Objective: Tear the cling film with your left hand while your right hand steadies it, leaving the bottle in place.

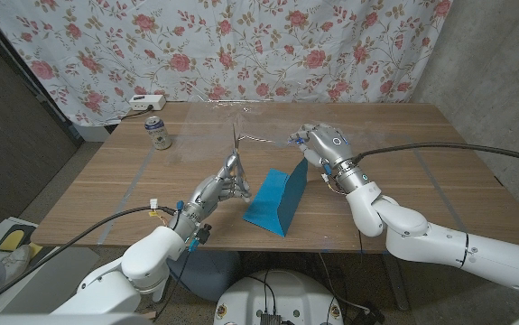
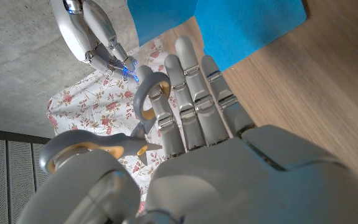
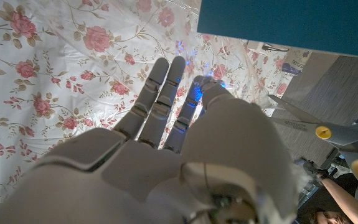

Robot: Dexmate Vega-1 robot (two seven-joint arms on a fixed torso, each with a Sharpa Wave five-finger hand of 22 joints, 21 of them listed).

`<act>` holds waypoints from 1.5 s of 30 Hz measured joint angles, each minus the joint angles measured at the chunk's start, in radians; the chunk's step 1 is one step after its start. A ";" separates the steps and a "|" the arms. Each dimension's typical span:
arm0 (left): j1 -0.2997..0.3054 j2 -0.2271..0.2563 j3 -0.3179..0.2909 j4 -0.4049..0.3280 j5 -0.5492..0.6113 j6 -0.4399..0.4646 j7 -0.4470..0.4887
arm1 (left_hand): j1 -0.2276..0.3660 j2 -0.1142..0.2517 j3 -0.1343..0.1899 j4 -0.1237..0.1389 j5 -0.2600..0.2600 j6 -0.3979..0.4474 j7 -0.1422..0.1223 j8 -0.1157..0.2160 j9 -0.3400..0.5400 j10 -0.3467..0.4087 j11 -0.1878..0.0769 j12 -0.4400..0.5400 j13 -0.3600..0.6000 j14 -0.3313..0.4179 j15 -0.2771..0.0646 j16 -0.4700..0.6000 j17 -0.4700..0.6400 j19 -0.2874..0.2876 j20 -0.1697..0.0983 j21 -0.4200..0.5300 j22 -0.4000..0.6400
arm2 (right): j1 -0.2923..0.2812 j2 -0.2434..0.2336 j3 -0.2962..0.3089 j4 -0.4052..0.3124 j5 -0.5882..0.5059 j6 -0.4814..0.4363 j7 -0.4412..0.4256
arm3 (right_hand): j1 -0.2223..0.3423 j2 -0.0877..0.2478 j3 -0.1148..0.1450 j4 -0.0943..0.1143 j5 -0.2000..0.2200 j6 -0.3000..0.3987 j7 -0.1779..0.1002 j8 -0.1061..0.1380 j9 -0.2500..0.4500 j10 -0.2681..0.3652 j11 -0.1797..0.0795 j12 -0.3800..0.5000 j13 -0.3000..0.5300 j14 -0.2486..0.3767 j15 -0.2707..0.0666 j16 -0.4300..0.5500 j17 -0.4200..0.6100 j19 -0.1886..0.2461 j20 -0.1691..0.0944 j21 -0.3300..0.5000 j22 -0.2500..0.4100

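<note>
A folded blue board stands on the wooden table, with a faint clear sheet of cling film stretched behind it. My right hand is raised behind the board and pinches the film's upper edge between thumb and fingers. My left hand grips grey scissors, blades pointing up at the film's left side. The left wrist view shows the scissors' handles, the board and my right hand. The right wrist view shows my right hand, the board and the scissors.
A drink can stands at the table's back left. Behind it, by the flowered curtain, lies a white power strip. The board sits near the table's front edge.
</note>
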 measured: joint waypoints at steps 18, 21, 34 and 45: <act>-0.048 -0.019 0.026 0.045 -0.021 0.020 -0.013 | -0.043 -0.014 0.000 0.000 0.028 0.001 -0.002 -0.008 0.000 0.002 0.002 0.005 0.003 0.000 0.000 0.004 0.000 0.000 0.000 -0.007 0.000 | 0.001 -0.002 -0.009 -0.005 -0.007 -0.006 0.008 | -0.003 -0.003 0.000 0.000 0.000 0.000 0.000 0.000 0.000 0.003 -0.003 0.002 0.000 0.000 0.000 0.000 0.000 0.000 0.000 0.000 0.000; -0.055 -0.022 0.033 0.051 -0.024 0.023 -0.014 | -0.043 -0.014 0.000 0.000 0.035 0.001 -0.002 -0.008 0.000 0.002 0.002 0.005 0.003 0.000 0.000 0.004 0.000 0.000 0.000 -0.007 0.000 | 0.001 -0.003 -0.009 -0.005 -0.008 -0.005 0.008 | -0.003 -0.003 0.000 0.000 0.000 0.000 0.000 0.000 0.000 0.003 -0.003 0.002 0.000 0.000 0.000 0.000 0.000 0.000 0.000 0.000 0.000; -0.048 0.007 0.030 0.049 -0.052 0.045 -0.029 | -0.047 -0.010 -0.008 -0.008 0.047 0.001 -0.002 -0.011 0.000 0.002 0.002 0.004 0.002 0.000 0.000 0.004 0.000 0.000 0.000 -0.007 0.000 | -0.012 -0.038 0.010 -0.024 0.018 0.008 -0.008 | -0.003 -0.003 0.000 0.000 0.000 0.000 0.000 0.000 0.000 0.003 -0.003 0.001 0.000 0.000 0.000 0.000 -0.005 0.000 0.000 0.000 0.000; -0.024 0.044 0.008 0.026 -0.070 0.058 -0.037 | -0.045 -0.006 -0.015 -0.015 0.062 0.002 -0.002 -0.011 0.000 0.002 0.002 0.004 0.002 0.000 0.000 0.004 0.002 0.000 0.000 -0.011 0.000 | -0.013 -0.064 0.038 -0.033 0.061 0.042 -0.003 | -0.003 -0.003 0.000 0.000 0.000 0.000 0.000 0.000 0.000 0.003 -0.003 0.000 0.000 0.000 0.000 0.000 -0.009 0.000 0.000 0.000 0.000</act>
